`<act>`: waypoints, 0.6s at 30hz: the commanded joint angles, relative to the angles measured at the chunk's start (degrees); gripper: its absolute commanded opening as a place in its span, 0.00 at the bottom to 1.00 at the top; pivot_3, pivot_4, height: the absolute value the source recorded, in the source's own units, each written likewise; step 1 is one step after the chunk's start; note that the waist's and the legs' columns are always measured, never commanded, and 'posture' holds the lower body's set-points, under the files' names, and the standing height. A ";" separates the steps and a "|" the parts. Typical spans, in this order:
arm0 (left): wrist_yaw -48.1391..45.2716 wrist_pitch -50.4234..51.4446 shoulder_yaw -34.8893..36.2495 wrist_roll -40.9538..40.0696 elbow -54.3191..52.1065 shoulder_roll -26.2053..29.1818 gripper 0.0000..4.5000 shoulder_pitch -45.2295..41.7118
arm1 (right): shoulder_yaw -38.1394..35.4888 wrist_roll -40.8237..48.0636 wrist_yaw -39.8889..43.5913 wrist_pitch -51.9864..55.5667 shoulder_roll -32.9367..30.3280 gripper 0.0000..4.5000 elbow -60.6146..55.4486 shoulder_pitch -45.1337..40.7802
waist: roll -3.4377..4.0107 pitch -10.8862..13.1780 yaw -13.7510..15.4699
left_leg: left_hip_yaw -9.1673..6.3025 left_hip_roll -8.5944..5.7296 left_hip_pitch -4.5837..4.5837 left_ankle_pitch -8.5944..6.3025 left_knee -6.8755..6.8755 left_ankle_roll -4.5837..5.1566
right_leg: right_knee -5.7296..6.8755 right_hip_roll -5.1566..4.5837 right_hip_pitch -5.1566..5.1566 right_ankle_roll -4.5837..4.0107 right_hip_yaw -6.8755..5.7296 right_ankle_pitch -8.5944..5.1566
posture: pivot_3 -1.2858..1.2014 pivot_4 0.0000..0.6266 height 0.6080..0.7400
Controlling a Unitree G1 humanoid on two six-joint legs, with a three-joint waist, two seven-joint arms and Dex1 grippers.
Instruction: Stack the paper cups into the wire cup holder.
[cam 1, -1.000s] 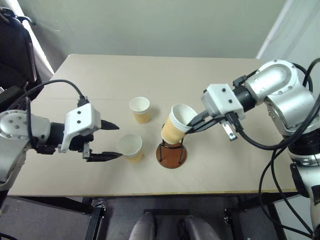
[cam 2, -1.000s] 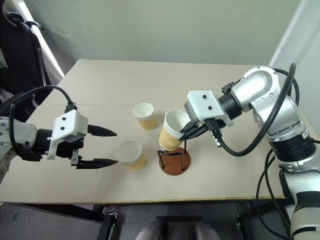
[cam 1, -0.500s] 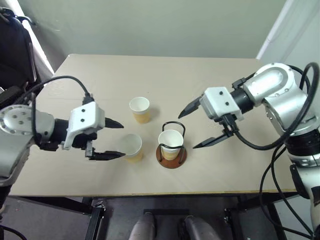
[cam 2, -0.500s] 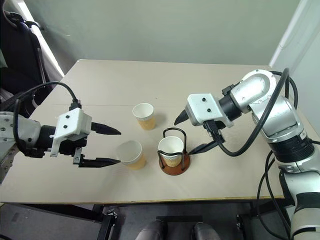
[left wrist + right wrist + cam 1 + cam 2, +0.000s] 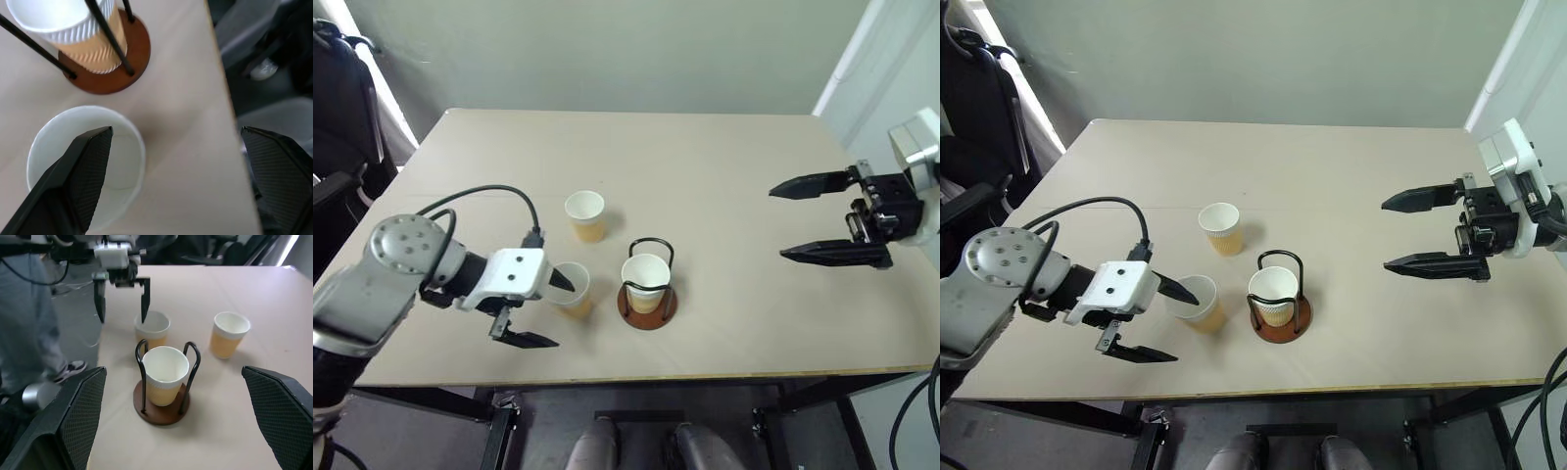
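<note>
On the left, the left gripper (image 5: 549,310) angles down toward the table's (image 5: 724,166) near edge with its two black fingers spread wide. One finger (image 5: 562,280) dips over the white mouth of the nearest paper cup (image 5: 570,289), and the other (image 5: 530,339) hangs outside the cup on the side of the table's front edge. The cup wall sits between them, but the fingers are not closed on it and hold nothing. From the left wrist, that finger's textured black pad (image 5: 78,181) lies across the cup's round white opening; whether it touches the rim I cannot tell.

This cup stands upright, mouth up, its long axis vertical. It is a tapered paper cup with a smooth white rim and inside and a ribbed tan-yellow wall. A second cup (image 5: 586,214) of the same kind stands upright a little farther back on the plain beige tabletop, apart from the first.

Just to the right, the holder (image 5: 647,303) is a round reddish-brown disc with two thin black wire loops rising straight up. A third cup (image 5: 646,281) sits upright inside the loops, mouth up.

Well to the right, the right gripper (image 5: 824,220) hovers above the table, pointing back toward the middle, fingers wide apart and empty.
</note>
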 commanded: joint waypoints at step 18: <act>-4.14 -9.99 -5.52 8.48 8.56 -7.38 0.00 -7.36 | -6.47 7.99 -10.36 2.93 -6.48 1.00 -10.45 7.08 | 0.00 0.00 0.33 | -0.08 -0.09 -0.21 -0.07 0.18 0.12 | -0.11 0.00 0.01 0.34 0.04 -0.04 | 0.52 0.24 1.00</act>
